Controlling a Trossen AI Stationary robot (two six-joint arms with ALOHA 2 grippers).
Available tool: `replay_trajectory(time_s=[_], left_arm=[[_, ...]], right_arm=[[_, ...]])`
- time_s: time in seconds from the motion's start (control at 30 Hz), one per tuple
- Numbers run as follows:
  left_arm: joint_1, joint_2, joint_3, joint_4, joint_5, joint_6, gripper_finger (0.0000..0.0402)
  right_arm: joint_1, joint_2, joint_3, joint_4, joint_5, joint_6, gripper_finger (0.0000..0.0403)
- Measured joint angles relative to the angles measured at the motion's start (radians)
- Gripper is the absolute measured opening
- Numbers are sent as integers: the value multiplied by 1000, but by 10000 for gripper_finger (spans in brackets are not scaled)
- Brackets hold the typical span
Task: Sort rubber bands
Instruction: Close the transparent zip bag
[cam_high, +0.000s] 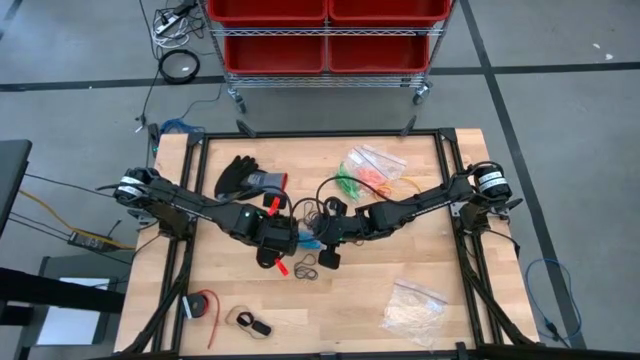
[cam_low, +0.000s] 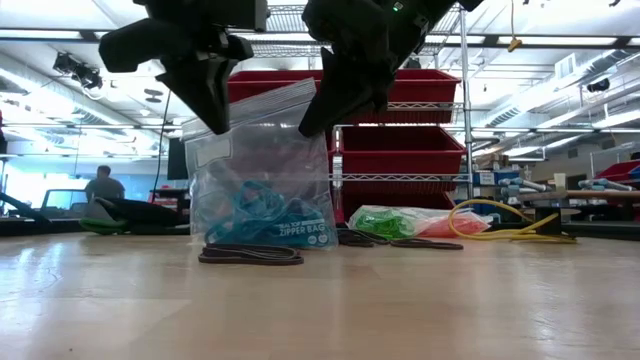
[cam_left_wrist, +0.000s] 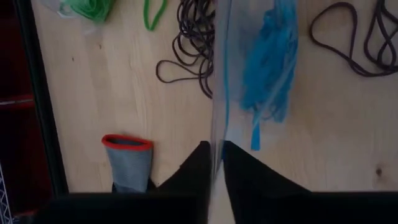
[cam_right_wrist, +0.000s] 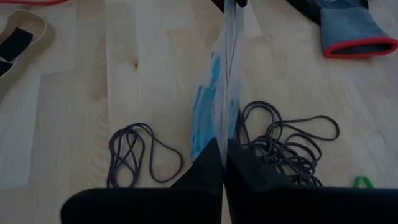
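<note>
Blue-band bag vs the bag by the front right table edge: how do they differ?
The blue-band bag stands upright, pinched at its top by the left gripper and the right gripper; the whitish-pieces bag lies flat, untouched. The blue-band bag holds blue bands at mid-table; the whitish-pieces bag holds pale pieces near the front right. Both are clear plastic bags.

A clear plastic zipper bag (cam_low: 262, 180) holding blue rubber bands (cam_low: 255, 215) stands upright on the pale wooden bench (cam_low: 320, 310), its top edge pinched by two dark grippers coming down from above, the left gripper (cam_low: 205, 95) and the right gripper (cam_low: 335, 100). Dark rubber bands (cam_low: 250, 256) lie flat just before the bag. Behind it sit a bag of green and orange bands (cam_low: 405, 222), a yellow cable (cam_low: 505, 225) and red bins (cam_low: 400, 125).
</note>
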Motion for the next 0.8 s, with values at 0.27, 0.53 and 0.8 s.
replay_trajectory(time_s=[0.27,0.53,0.8], left_arm=[[0,0,0,-29,-68,-20,129],[0,0,0,-100,-45,-27,130],[2,0,-1,-100,13,-15,10]], right_arm=[[0,0,0,-4,0,0,0],[0,0,0,-7,0,0,0],[0,-1,0,-7,0,0,0]])
